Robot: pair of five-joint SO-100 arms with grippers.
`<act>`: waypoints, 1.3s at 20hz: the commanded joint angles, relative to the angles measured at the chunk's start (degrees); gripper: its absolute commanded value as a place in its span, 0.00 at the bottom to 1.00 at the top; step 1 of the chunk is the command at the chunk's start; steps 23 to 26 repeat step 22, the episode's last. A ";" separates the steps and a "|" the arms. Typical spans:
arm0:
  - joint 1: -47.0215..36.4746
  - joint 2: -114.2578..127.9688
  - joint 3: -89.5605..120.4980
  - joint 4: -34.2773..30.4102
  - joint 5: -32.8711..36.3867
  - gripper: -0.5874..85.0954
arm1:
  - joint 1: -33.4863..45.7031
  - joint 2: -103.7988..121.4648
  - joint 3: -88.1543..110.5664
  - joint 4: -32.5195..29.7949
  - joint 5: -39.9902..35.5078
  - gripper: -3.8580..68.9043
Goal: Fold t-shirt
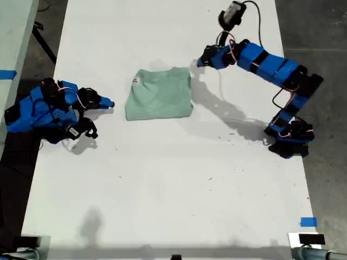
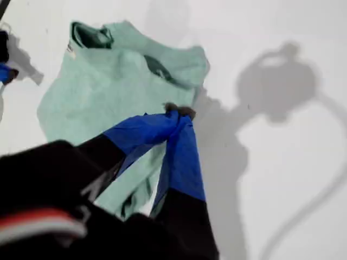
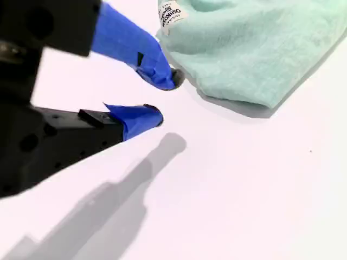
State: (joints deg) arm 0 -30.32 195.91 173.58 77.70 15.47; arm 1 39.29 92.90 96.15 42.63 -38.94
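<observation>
The t-shirt (image 1: 160, 93) lies folded into a compact, roughly square bundle on the white surface (image 1: 162, 184), between the two arms. Its white label (image 1: 135, 81) sits at the bundle's corner nearest the exterior view's upper left. My first pincer (image 1: 198, 63) is at the bundle's upper corner toward the exterior view's right; in the first wrist view its blue-taped tips (image 2: 179, 112) meet at a point over the cloth edge, together, and whether any fabric is caught between them cannot be told. Its arm (image 1: 271, 70) reaches in from a base (image 1: 290, 135) standing well apart from the t-shirt toward the exterior view's right, and a black camera (image 1: 232, 15) with a cable rides above the pincer. The arm throws a dark shadow on the surface just beside the t-shirt. My second pincer (image 1: 108, 103) rests near the t-shirt's edge toward the exterior view's left; in the second wrist view its two blue tips (image 3: 162, 78) stand apart with bare surface between them, the upper one close to the hem below the label, holding nothing. A strip of blue tape (image 1: 308, 221) lies on the surface far from the t-shirt, toward the exterior view's lower right. Nothing lies between either pincer and the cloth.
</observation>
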 commanded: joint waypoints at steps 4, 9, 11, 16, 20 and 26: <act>1.49 0.26 -0.26 0.18 -0.26 0.11 | -4.48 69.61 45.35 24.43 14.15 0.04; 1.49 0.26 -0.26 0.09 -0.26 0.11 | -20.74 104.06 71.46 32.78 38.32 0.04; 1.49 0.26 -0.26 0.09 -0.26 0.11 | -24.70 102.30 79.37 27.77 46.41 0.04; 1.41 0.26 -0.26 0.09 -0.18 0.11 | -25.93 103.54 79.19 27.95 18.63 0.08; 1.41 0.26 -0.26 0.09 -0.18 0.10 | -26.37 103.62 79.10 28.04 4.83 0.07; 1.41 0.26 -0.26 0.09 -0.18 0.10 | -26.37 103.62 79.10 28.04 4.83 0.07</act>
